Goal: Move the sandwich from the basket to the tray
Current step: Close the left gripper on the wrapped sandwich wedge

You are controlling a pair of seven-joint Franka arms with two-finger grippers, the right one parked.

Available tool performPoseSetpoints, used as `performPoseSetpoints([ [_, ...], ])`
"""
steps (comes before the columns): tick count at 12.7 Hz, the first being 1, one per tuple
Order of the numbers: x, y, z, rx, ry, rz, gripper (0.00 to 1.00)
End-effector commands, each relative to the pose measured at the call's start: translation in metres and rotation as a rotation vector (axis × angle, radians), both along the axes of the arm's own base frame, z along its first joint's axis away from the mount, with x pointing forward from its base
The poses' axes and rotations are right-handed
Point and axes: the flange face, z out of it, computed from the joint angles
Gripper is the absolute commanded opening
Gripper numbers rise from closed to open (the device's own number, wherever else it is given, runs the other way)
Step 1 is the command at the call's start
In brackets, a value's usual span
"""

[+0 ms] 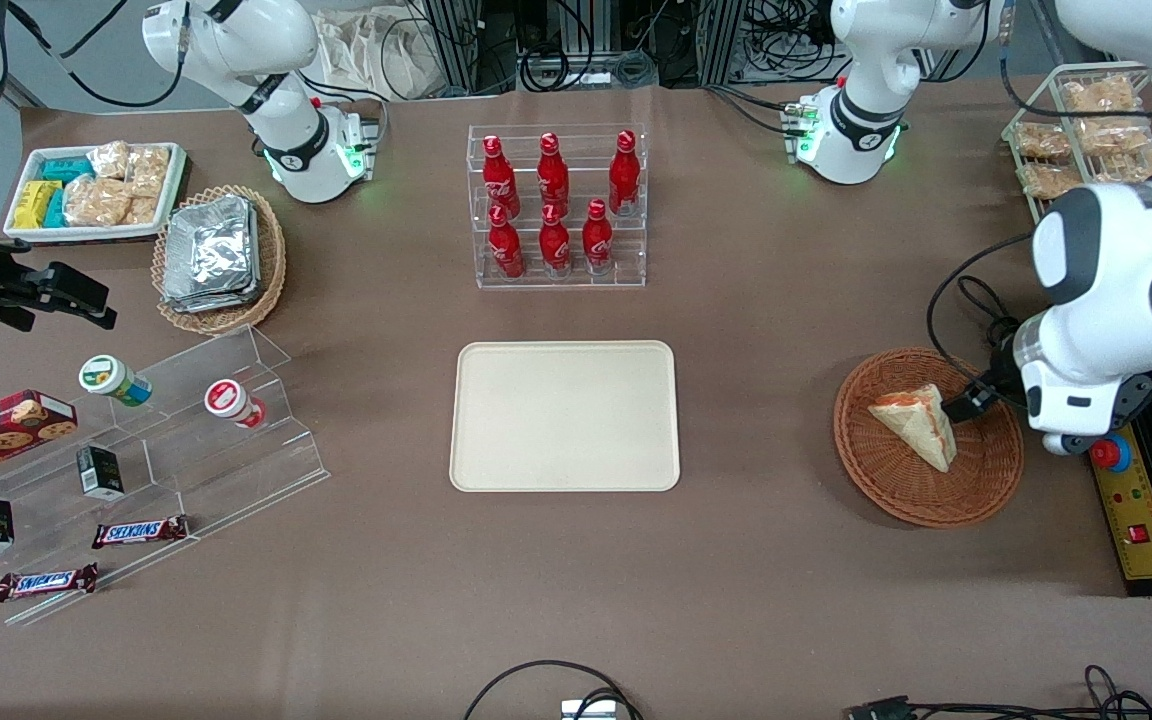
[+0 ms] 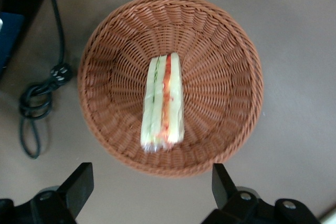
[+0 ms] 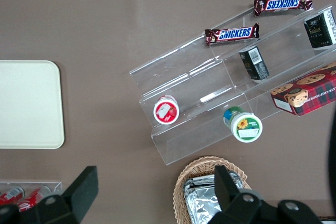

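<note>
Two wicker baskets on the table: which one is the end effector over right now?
The reddish-brown basket holding the sandwich, at the working arm's end. The open end effector hovers above it. The lighter tan basket holds foil packets.

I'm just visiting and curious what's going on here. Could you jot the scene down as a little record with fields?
sandwich: lies on its edge in the basket, filling stripe facing up
basket: round brown wicker, toward the working arm's end of the table
tray: cream, flat, bare, mid-table, nearer the front camera than the bottle rack
gripper: above the basket, open, fingers apart and touching nothing
bottle rack: clear, holds six red bottles
job status: sandwich not yet picked up
</note>
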Motion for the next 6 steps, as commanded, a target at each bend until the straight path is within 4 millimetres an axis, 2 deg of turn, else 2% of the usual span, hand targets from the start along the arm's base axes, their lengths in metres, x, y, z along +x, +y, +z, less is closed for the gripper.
performPoseSetpoints([
  [1, -0.005, 0.011, -0.046, 0.019, -0.018, 0.035, 1.00],
  [4, -0.009, 0.011, -0.084, 0.011, -0.030, 0.044, 1.00],
  [6, -0.007, 0.010, -0.096, 0.011, -0.026, 0.051, 1.00],
])
